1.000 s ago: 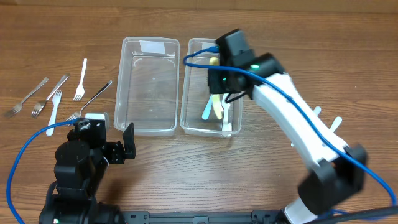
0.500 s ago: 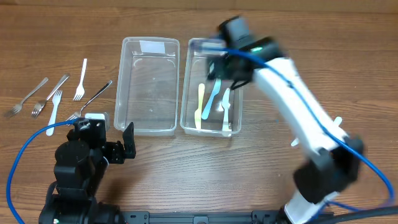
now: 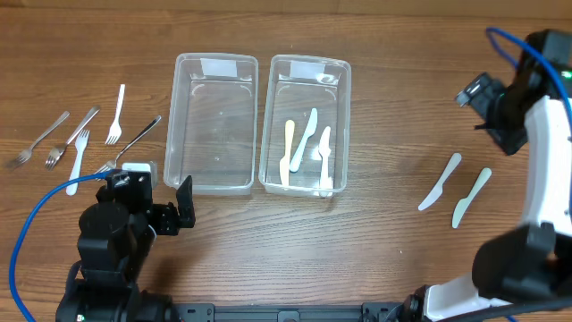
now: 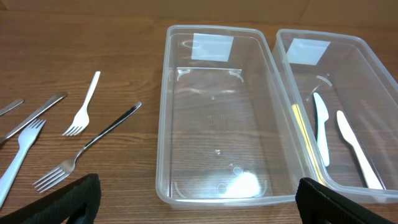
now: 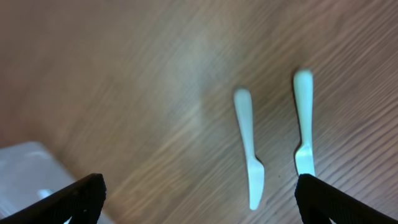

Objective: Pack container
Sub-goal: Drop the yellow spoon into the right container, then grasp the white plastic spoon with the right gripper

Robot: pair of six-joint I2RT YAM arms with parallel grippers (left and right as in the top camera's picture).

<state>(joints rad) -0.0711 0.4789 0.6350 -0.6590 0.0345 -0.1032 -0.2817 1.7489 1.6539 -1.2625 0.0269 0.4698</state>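
Two clear plastic containers stand side by side. The left container (image 3: 179,125) (image 4: 217,198) is empty. The right container (image 3: 344,125) (image 4: 323,38) holds three plastic knives (image 3: 304,148) (image 4: 321,134): yellow, blue and white. Two more plastic knives (image 3: 440,193) (image 5: 250,146) lie on the bare wood at the right. My right gripper (image 3: 492,112) (image 5: 199,205) hovers open above and behind them, holding nothing. My left gripper (image 3: 154,195) (image 4: 199,202) stands open in front of the empty container, with nothing between its fingers.
Several forks, metal and white plastic (image 3: 80,139) (image 4: 84,112), lie spread on the table left of the containers; the nearest metal fork (image 3: 134,143) (image 4: 93,143) rests close to the left container's wall. A blue cable (image 3: 36,224) loops beside the left arm.
My right gripper opened, left a knife in the right container, and swung far right over the two loose knives. The left arm has not moved.
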